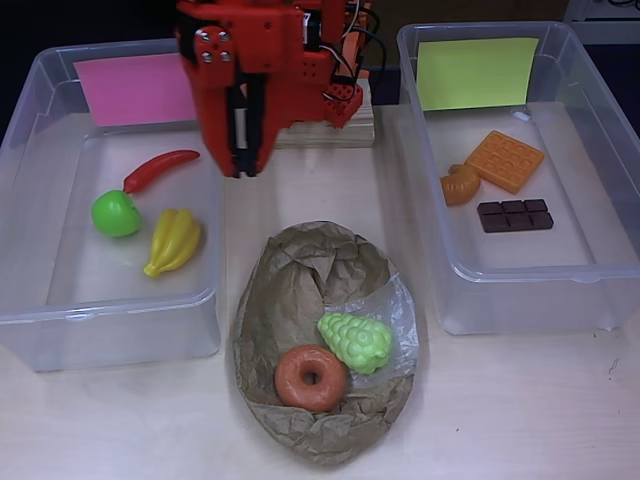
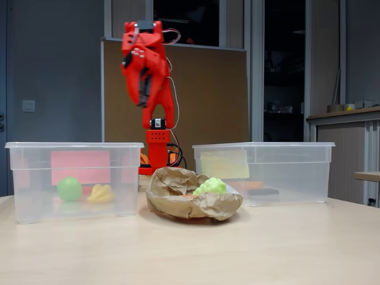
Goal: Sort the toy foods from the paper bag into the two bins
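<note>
Red end effector (image 1: 240, 165) seen raised above desk, jaws together, nothing held. Below it, one crumpled brown paper bag (image 1: 290, 290) with two toys: pale green grapes (image 1: 355, 342), orange-brown donut (image 1: 311, 377). Pink-sheet clear bin (image 1: 110, 320): three counted — red chili (image 1: 160, 168), green apple (image 1: 116, 213), yellow bananas (image 1: 174, 240). Yellow-green-sheet clear bin (image 1: 520, 300): three — orange waffle (image 1: 504, 160), croissant (image 1: 460, 185), brown chocolate bar (image 1: 514, 215). Light wooden desk (image 2: 267, 249); brown board (image 2: 208, 95) behind.

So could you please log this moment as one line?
gripper: raised, empty | paper bag: grapes, donut | pink bin: three foods | yellow-green bin: three foods
</note>
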Robot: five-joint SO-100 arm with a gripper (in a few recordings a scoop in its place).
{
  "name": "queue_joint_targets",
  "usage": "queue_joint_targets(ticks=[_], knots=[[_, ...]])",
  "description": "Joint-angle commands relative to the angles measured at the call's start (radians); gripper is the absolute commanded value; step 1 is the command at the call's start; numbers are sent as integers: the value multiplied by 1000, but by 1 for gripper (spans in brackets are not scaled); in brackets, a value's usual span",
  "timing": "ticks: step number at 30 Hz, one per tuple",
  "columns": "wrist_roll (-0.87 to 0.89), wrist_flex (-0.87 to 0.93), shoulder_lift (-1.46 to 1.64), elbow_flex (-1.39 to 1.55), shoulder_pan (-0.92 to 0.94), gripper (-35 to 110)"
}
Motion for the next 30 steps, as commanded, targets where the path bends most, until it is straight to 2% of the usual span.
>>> queue_joint_targets(ticks=[1,5,9,17,30], knots=[[158,-21,67,112,-143,0],[313,-78,66,301,-178,0],[385,-110,15,407,-124,0],[310,-193,-127,396,9,0],[216,-209,-238,304,83,0]])
